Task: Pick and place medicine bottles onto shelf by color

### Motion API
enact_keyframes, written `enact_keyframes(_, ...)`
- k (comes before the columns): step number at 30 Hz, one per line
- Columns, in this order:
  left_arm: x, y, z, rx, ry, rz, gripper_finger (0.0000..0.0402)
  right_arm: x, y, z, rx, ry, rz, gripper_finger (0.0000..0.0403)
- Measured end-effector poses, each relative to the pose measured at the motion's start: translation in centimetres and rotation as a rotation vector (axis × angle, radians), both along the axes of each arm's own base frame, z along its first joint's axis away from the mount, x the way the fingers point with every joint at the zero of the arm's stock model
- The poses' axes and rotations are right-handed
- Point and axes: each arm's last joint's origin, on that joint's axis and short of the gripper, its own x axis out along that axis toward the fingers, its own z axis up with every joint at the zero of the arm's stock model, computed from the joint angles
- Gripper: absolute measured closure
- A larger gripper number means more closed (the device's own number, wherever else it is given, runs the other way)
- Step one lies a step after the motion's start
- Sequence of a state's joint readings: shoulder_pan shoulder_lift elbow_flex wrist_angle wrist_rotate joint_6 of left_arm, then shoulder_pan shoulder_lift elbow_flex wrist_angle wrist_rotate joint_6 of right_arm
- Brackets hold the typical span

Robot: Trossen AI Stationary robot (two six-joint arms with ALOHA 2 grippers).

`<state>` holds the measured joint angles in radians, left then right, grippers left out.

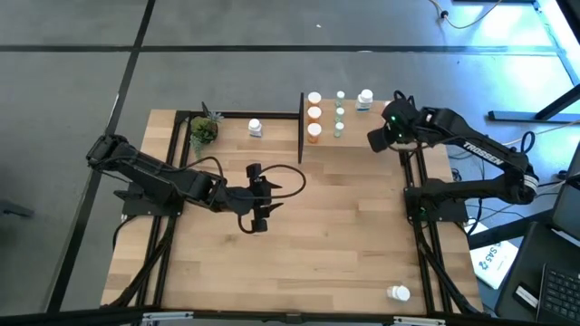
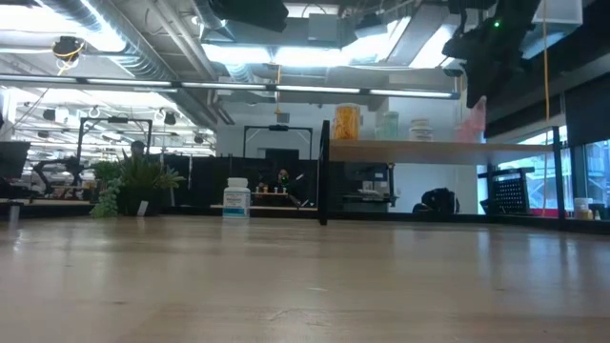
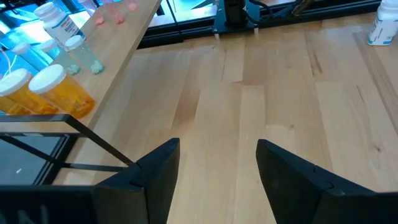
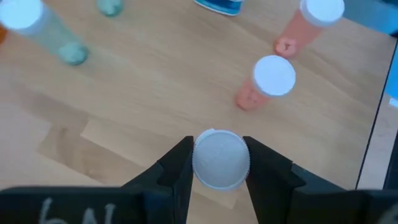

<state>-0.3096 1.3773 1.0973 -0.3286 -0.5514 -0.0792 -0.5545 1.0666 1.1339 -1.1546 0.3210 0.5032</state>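
Right gripper clamps bottle (over shelf).

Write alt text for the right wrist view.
The right gripper is shut on a white-capped bottle above the light-wood shelf. Two pinkish-red bottles stand just ahead, with green bottles farther off.

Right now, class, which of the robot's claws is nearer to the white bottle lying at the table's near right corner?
Right, narrowly. The right claw is far off over the shelf, shut on a bottle, on the white bottle's side. The left claw hangs open mid-table, farther across.
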Motion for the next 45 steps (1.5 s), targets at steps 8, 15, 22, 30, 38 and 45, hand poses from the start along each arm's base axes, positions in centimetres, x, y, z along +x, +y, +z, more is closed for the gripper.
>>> enact_keyframes(8, 0.0, 0.0, 0.0, 0.0, 0.0, 0.0, 0.0195, -0.4, -0.6, -1.7, 0.014, 0.046, -0.086, 0.0273)
enact_keyframes(15, 0.0, 0.0, 0.0, -0.003, -0.001, 0.002, 0.0195, 0.0, -0.9, -2.4, -0.035, 0.048, -0.077, 0.0273)
enact_keyframes(22, 0.0, 0.0, 0.0, -0.02, -0.007, 0.012, 0.0195, 0.1, -0.9, -2.4, -0.002, 0.018, -0.055, 0.0273)
enact_keyframes(30, 0.0, 0.1, 0.0, -0.019, -0.007, 0.017, 0.0195, 0.1, -0.8, -2.4, 0.001, 0.014, -0.057, 0.0273)
enact_keyframes(38, 0.0, 0.1, 0.0, -0.02, -0.007, 0.016, 0.0195, 0.1, -0.8, -2.4, 0.001, 0.014, -0.058, 0.0273)
enact_keyframes(45, 0.0, 0.1, 0.0, -0.02, -0.007, 0.017, 0.0195, 0.1, -0.9, -2.4, 0.0, 0.014, -0.055, 0.0249)
